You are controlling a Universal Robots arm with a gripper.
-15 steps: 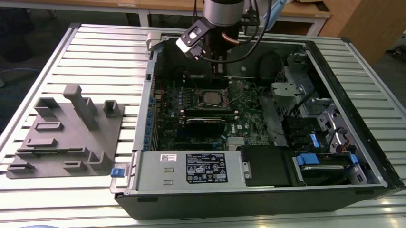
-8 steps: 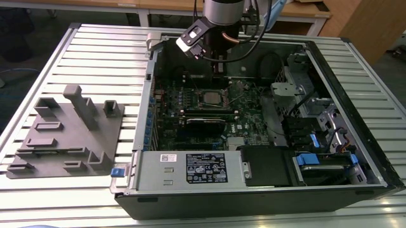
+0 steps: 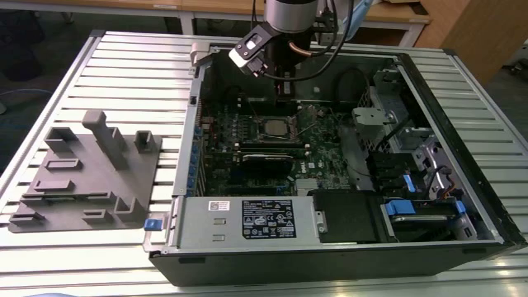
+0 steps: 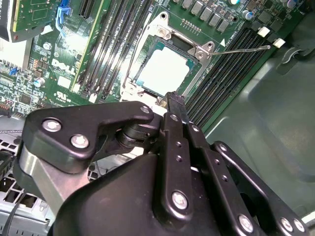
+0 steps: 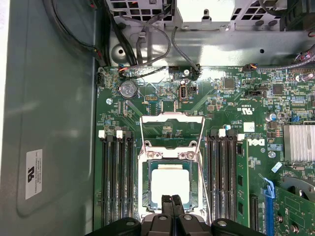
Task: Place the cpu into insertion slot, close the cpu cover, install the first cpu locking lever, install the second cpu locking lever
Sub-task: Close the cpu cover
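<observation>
Close to the flat, dull-silver square cpu (image 5: 170, 183), the matte-black gripper (image 5: 172, 197), slim fingers (image 5: 167, 205) together, empty.

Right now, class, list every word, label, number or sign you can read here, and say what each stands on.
On the silver metal box, a black label: print too small to read.
On the grey case wall, a white sticker: marks too small to read.
On the green board, a white logo: a brand mark, left unquoted; the fine lettering is too small to read.
</observation>
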